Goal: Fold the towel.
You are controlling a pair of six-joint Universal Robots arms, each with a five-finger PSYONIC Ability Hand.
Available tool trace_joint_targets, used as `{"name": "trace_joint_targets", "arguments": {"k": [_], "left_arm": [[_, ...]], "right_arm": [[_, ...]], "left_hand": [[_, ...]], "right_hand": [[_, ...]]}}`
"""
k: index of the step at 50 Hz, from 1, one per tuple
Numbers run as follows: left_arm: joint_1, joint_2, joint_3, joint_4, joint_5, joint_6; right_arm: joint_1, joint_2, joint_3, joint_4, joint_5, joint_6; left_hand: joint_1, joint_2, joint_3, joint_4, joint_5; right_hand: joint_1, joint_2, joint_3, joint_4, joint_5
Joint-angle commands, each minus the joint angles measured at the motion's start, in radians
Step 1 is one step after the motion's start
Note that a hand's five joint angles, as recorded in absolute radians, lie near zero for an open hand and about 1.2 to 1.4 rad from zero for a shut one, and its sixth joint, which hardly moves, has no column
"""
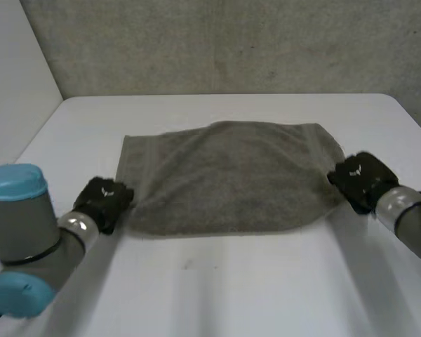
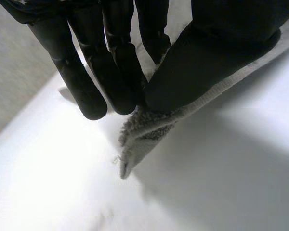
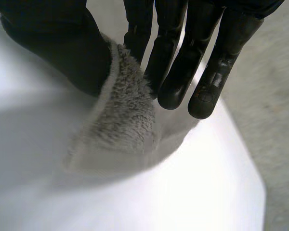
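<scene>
The left robot hand (image 1: 104,202) and right robot hand (image 1: 361,181) are each pinching a near corner of the towel (image 1: 231,175); next, probably, lifting both evenly toward the far edge.

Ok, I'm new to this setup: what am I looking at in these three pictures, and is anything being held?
The wide picture looks down from a camera between the robot's two arms at a white table. A grey towel lies spread out on it. The other two pictures come from cameras on each wrist, looking along the black hands. The left hand pinches the towel's near left corner between thumb and fingers; the right hand pinches the near right corner likewise.
</scene>
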Motion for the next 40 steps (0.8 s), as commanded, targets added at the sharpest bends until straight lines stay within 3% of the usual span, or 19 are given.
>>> {"name": "trace_joint_targets", "arguments": {"k": [1, 5, 8, 17, 22, 25, 27, 33, 35, 38, 40], "left_arm": [[0.036, 0.280, -0.143, -0.389, 0.002, 0.118], [0.062, 0.438, -0.187, -0.557, 0.013, 0.133], [0.066, 0.527, -0.190, -0.620, 0.031, 0.159], [0.080, 0.558, -0.150, -0.571, 0.063, 0.195], [0.072, 0.411, -0.103, -0.481, 0.048, 0.202], [0.077, 0.294, -0.040, -0.456, 0.028, 0.201], [0.075, 0.193, 0.027, -0.455, 0.005, 0.201], [0.071, 0.067, 0.156, -0.453, -0.009, 0.201], [0.062, -0.026, 0.282, -0.452, -0.010, 0.199], [0.055, -0.069, 0.362, -0.452, -0.012, 0.193], [0.034, -0.140, 0.562, -0.447, -0.018, 0.187]], "right_arm": [[-0.094, -0.193, 0.117, 0.429, -0.005, -0.249], [-0.211, -0.317, 0.179, 0.664, -0.011, -0.420], [-0.276, -0.380, 0.189, 0.730, -0.031, -0.488], [-0.287, -0.397, 0.127, 0.667, -0.126, -0.464], [-0.267, -0.324, 0.099, 0.540, -0.132, -0.370], [-0.190, -0.218, 0.039, 0.430, -0.108, -0.330], [-0.120, -0.122, -0.025, 0.333, -0.050, -0.300], [-0.069, 0.003, -0.107, 0.248, 0.041, -0.304], [-0.037, 0.101, -0.215, 0.230, 0.064, -0.301], [-0.020, 0.141, -0.292, 0.225, 0.068, -0.287], [0.009, 0.181, -0.454, 0.194, 0.085, -0.268]], "left_hand": [[0.208, 0.178, 0.180, 0.179, 0.182], [0.208, 0.178, 0.180, 0.179, 0.182], [0.208, 0.178, 0.180, 0.179, 0.182], [0.208, 0.178, 0.180, 0.179, 0.182], [0.208, 0.178, 0.180, 0.179, 0.182], [0.208, 0.178, 0.180, 0.179, 0.182], [0.208, 0.178, 0.180, 0.179, 0.182], [0.208, 0.178, 0.180, 0.179, 0.182], [0.208, 0.178, 0.180, 0.179, 0.182], [0.208, 0.178, 0.180, 0.179, 0.182], [0.208, 0.178, 0.180, 0.179, 0.182]], "right_hand": [[0.429, 0.219, 0.207, 0.200, 0.232], [0.429, 0.219, 0.207, 0.200, 0.232], [0.429, 0.219, 0.207, 0.200, 0.232], [0.429, 0.219, 0.207, 0.200, 0.232], [0.429, 0.219, 0.207, 0.200, 0.232], [0.429, 0.219, 0.207, 0.200, 0.232], [0.429, 0.219, 0.207, 0.200, 0.232], [0.429, 0.219, 0.207, 0.200, 0.232], [0.429, 0.219, 0.207, 0.200, 0.232], [0.429, 0.219, 0.207, 0.200, 0.232], [0.429, 0.219, 0.207, 0.200, 0.232]]}}
